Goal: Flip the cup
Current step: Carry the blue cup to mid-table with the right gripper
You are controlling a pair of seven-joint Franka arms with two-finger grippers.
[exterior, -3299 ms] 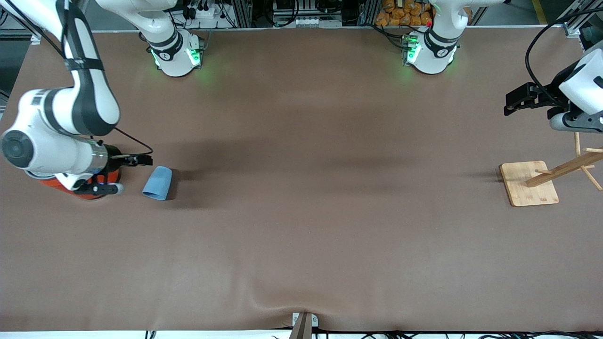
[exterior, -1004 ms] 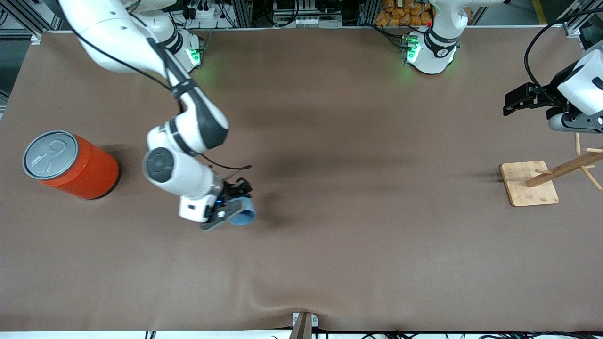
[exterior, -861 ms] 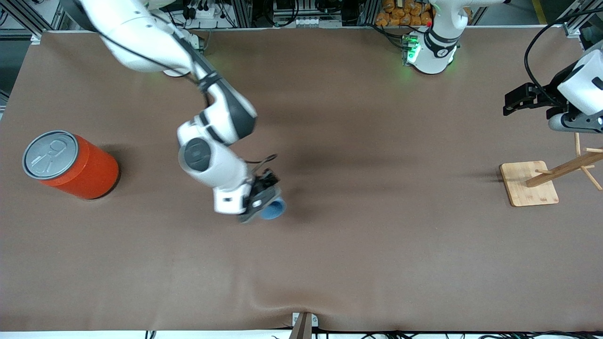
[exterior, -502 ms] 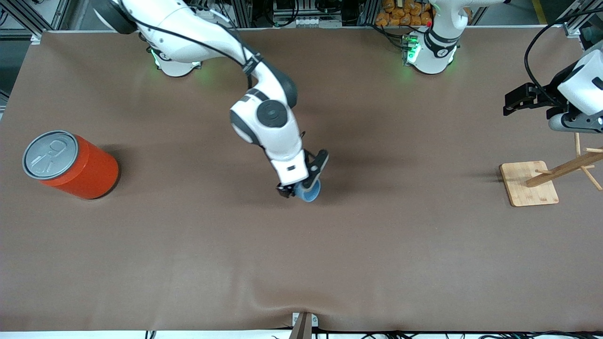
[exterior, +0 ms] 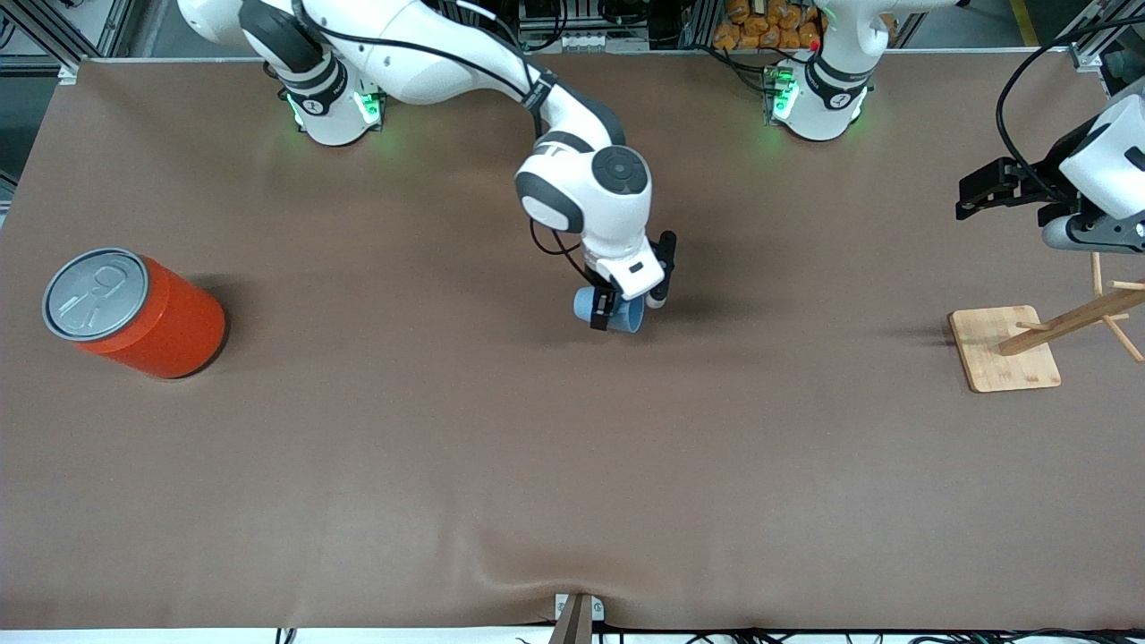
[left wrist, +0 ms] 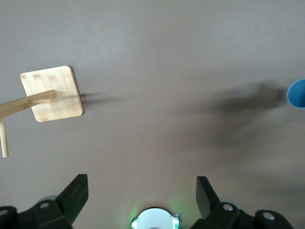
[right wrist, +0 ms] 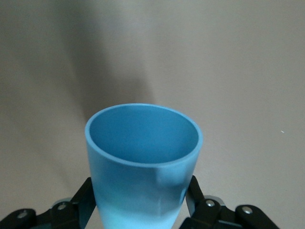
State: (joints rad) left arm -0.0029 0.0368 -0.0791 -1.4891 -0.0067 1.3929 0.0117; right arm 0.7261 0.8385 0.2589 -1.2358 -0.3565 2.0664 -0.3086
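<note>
Gripping the cup [exterior: 611,312] in the clamped right gripper [exterior: 626,309], above mid-table, mouth showing in the right wrist view: probably mid-flip, setting upright remaining. Smooth tapered light-blue plastic, darker inside; matte brown table [exterior: 572,465]. Waiting with spread fingers, left gripper [exterior: 975,192] above the wooden rack [exterior: 1006,351].

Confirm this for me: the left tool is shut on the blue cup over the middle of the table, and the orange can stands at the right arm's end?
Wrong arm. The right tool is shut on the blue cup, as the front view shows. The orange can is as you say.
</note>
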